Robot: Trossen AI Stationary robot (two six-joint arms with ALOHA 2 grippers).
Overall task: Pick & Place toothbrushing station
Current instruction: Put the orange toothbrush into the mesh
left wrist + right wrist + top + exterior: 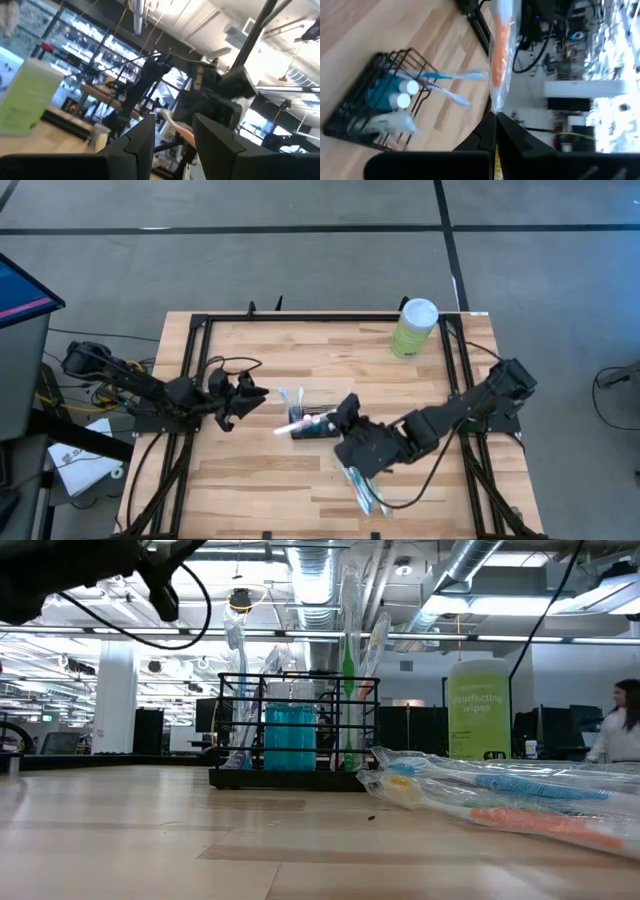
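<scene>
The toothbrushing station — a low black wire holder — stands upright near the middle of the wooden table, between the two arms. In the low view it shows as a dark rack with two teal tubes standing in a middle compartment and wrapped toothbrushes rising upright from it; in the right wrist view the tubes show white caps.

The right gripper sits just to the right of the station, its fingers closed on the clear wrapper of an orange-handled toothbrush, which sticks out past the fingertips. The left gripper hovers to the left of the station, apart from it, with its fingers narrowly parted and nothing between them; whether it is above the table or on it is hard to tell from above.

On the near side of the table, right of centre, a loose pile of packaged toothbrushes lies flat — teal and orange handles show through the plastic in the low view. A tall pale-green wipes canister with a white lid stands at the far right of the table, well apart from the station. A person shows in the room beyond.
</scene>
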